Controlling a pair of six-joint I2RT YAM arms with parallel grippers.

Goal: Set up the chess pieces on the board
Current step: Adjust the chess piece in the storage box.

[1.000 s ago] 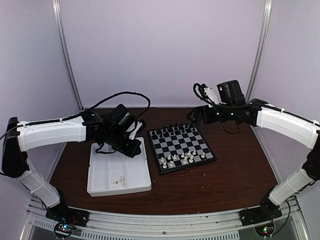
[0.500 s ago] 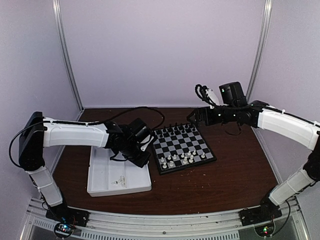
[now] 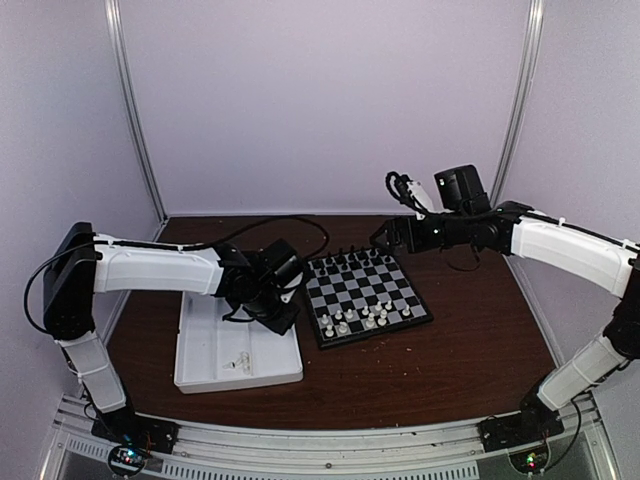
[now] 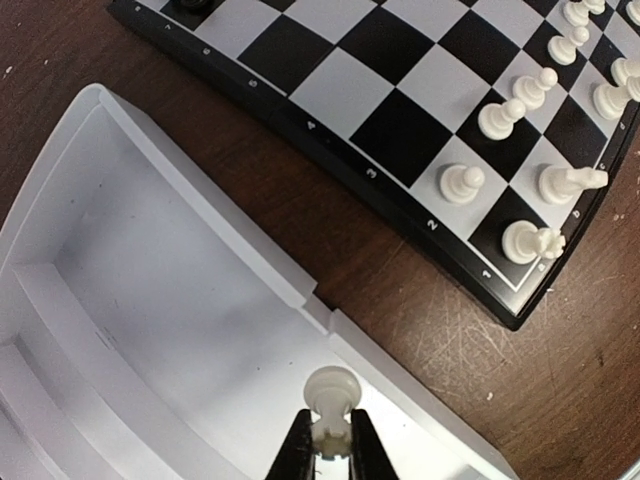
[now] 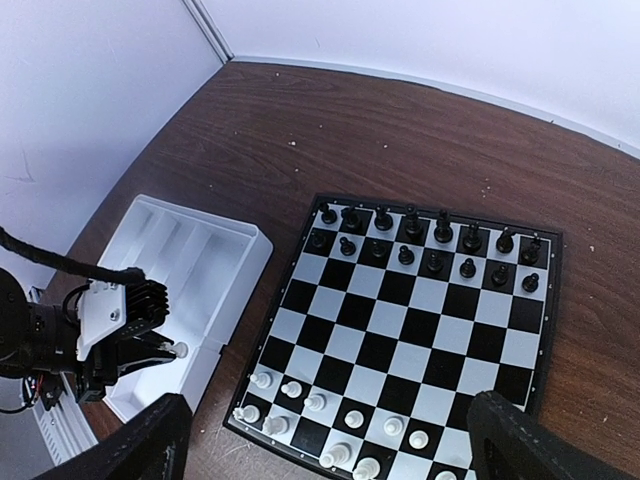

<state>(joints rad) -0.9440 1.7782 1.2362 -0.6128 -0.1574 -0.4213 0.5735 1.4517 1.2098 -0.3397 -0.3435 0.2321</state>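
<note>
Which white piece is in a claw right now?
The round-headed white pawn pinched in the left claw, above the tray wall; the white pieces on the board stand free.

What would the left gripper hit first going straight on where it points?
Probably the white tray's rim, just beyond the pawn the left gripper holds; the board lies farther. Depth unclear.

Overall light: soft, even, fairly bright, diffuse from overhead; lilac cast on the walls [image 3: 320, 100].
Shadows: faint, blurred-edged, under the left arm [image 3: 150, 268] on the tray [image 3: 215, 365] and tabletop [image 3: 450, 340].
Glare: pale squares of the board [image 4: 340, 95] nearly washed out.
Focus: top view grainy, chess pieces [image 3: 355, 318] barely resolved; fingers of the right pincer [image 5: 331, 400] dark, blurred.
Contrast: pawn [image 4: 328, 385] in the left pincer [image 4: 328, 430] bright against the shaded tray.
Distortion: board rim bowed at the left wrist view's right edge.
</note>
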